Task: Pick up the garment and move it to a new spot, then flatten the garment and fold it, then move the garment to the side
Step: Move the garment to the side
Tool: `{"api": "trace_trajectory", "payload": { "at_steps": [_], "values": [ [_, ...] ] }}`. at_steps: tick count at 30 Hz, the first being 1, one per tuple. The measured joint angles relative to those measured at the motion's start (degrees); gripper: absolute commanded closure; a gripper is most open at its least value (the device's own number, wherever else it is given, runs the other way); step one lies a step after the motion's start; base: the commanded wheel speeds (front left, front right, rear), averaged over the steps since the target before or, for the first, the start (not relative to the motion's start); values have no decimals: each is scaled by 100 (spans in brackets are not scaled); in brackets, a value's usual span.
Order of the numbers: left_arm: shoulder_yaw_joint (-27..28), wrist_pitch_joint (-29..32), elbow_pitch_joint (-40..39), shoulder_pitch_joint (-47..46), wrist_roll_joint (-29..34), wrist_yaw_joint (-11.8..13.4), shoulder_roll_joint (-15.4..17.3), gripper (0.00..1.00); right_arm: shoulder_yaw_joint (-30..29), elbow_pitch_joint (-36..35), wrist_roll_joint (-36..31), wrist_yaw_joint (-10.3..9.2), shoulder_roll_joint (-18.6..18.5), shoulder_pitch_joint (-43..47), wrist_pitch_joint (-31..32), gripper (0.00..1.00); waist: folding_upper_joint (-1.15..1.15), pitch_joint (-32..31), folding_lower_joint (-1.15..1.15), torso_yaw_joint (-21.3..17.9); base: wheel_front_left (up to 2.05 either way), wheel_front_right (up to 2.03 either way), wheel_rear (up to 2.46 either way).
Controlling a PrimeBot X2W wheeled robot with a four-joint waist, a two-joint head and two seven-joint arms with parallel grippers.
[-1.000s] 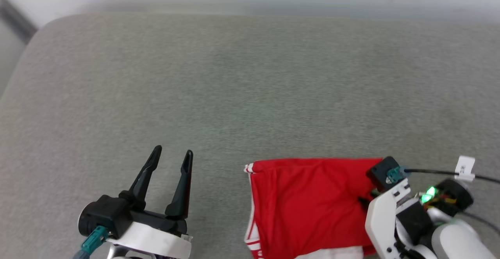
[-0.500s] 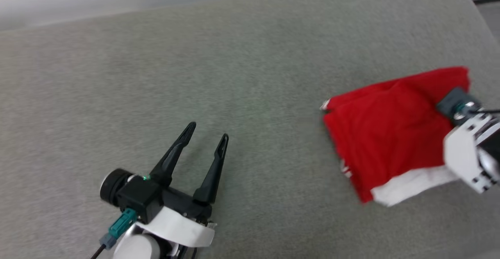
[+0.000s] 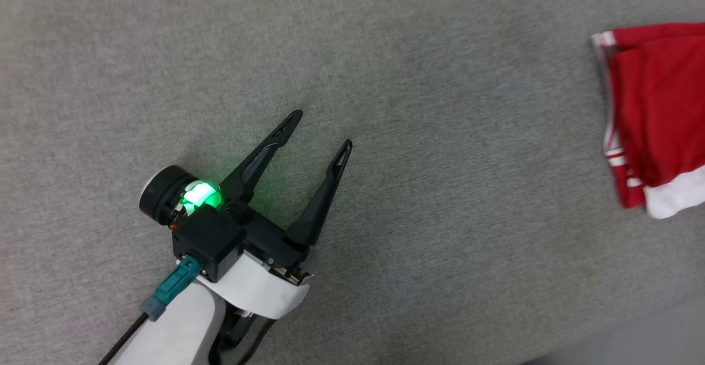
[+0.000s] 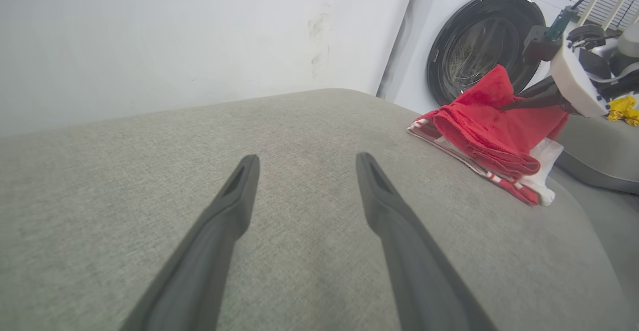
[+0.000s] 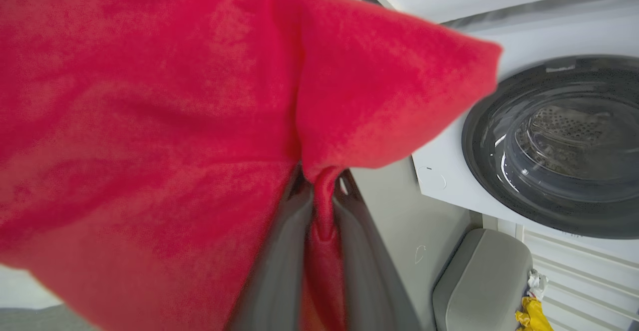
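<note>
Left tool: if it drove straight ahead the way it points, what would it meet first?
Probably the white wall, since the left tool points about level, above the grey cushion. The garment lies off to its right, out of line.

1. In your left wrist view, a grey fabric cushion point(image 4: 309, 121) spreads from 3 round to 9 o'clock.
2. A plain white wall point(image 4: 174, 36) stands at 12 o'clock.
3. At 2 o'clock you see a white washing machine point(image 4: 417, 66), round door point(image 4: 464, 46) dark.
</note>
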Motion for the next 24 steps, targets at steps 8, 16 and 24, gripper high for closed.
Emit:
{"api": "trace_trajectory", "payload": {
  "at_steps": [8, 16, 24],
  "values": [
    [-138, 0, -163, -211, 59, -1, 243, 0, -725, 1329, -149, 1, -208, -71, -771, 100, 0, 556, 0, 279, 0, 0, 0],
    [-77, -3, -216, -224, 100, -9, 164, 0, -1301, 2001, -397, 1, 36, -120, -1168, 0, 0, 635, 0, 505, 0, 0, 0],
    [193, 0, -71, 34, -23, -9, -145, 0, -1351, 1745, -681, 0, 334, -244, -1332, 0, 0, 66, 0, 563, 0, 0, 0]
  ]
}}
